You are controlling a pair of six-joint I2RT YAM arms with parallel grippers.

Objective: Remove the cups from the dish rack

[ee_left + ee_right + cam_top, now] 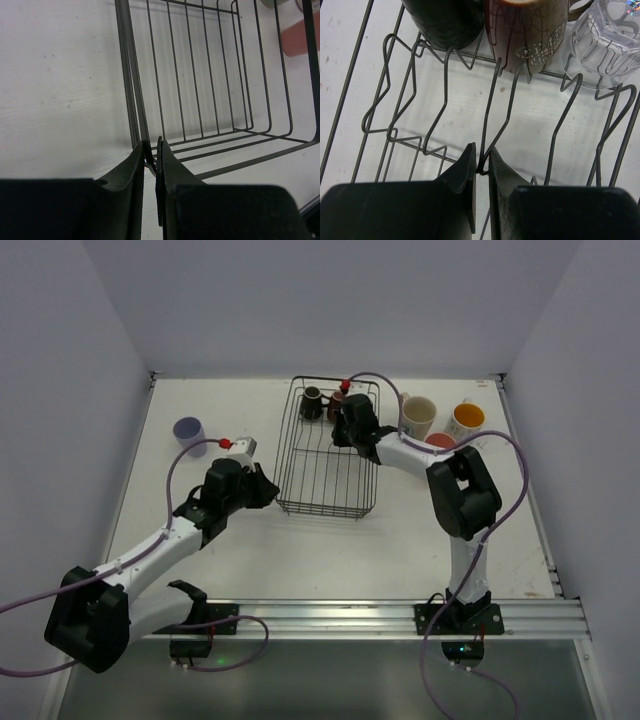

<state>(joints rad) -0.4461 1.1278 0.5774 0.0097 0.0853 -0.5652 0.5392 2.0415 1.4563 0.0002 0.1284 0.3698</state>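
While three cups wait at the far end of the dish rack [283,455], I'd treat this step as a reach for the nearest of them with the rack braced. The left gripper [152,150] is clamped on the rack's near left corner wire, which I'd use as the anchor.

The right gripper [481,155] sits inside the rack with its fingers pressed almost together. A bent divider wire [490,100] runs into the slit between them, so it looks pinched on the rack, not on a cup. To do this well, I'd first release that wire and lift clear of the dividers. Then I'd spread the jaws wide enough to straddle a mug wall before moving in, because a snagged tine would drag the whole rack.

Straight ahead of those fingertips, and apart from them, stands the brown mug [527,30]. The black mug [445,20] is just to its left, and a clear glass [605,40] is to its right, close by. The lavender tumbler [189,430] stands on the table left of the rack. The cream mug [418,417], pink tumbler [440,442] and orange-lined tumbler [466,420] stand to its right.
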